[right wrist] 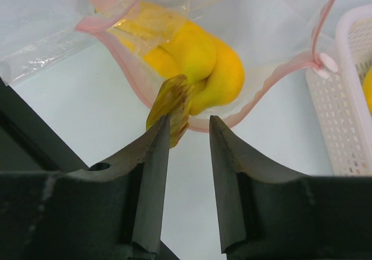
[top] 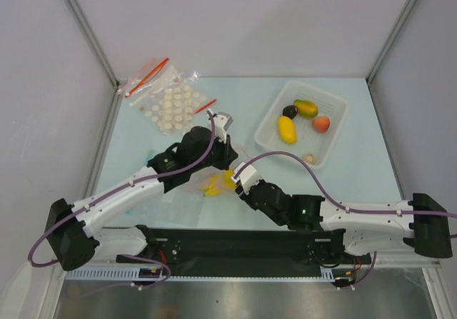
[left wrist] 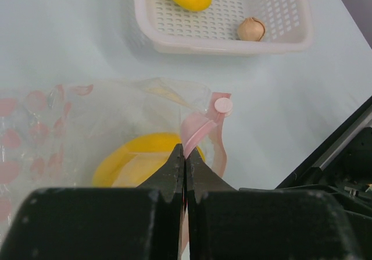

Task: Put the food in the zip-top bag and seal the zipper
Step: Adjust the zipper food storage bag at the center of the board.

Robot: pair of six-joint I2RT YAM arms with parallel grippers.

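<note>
Now the left gripper [left wrist: 185,155] is pinching the limp bag's [left wrist: 87,120] zipper [left wrist: 197,133] while the right gripper [right wrist: 189,129], jaws spread, is hovering at the stem [right wrist: 168,106], likely the best hold, of the light banana [right wrist: 203,62] in its mouth.

A pale blue-green bench [top: 343,183] is lying under soft, even light. Plain grey-white walls [top: 235,19] are closing it in behind and at both sides. Metal struts [top: 86,26] are slanting up from its two far corners. A black rail [top: 243,242] is running along its near edge, with a brushed metal sheet [top: 250,299] showing just past that.
</note>
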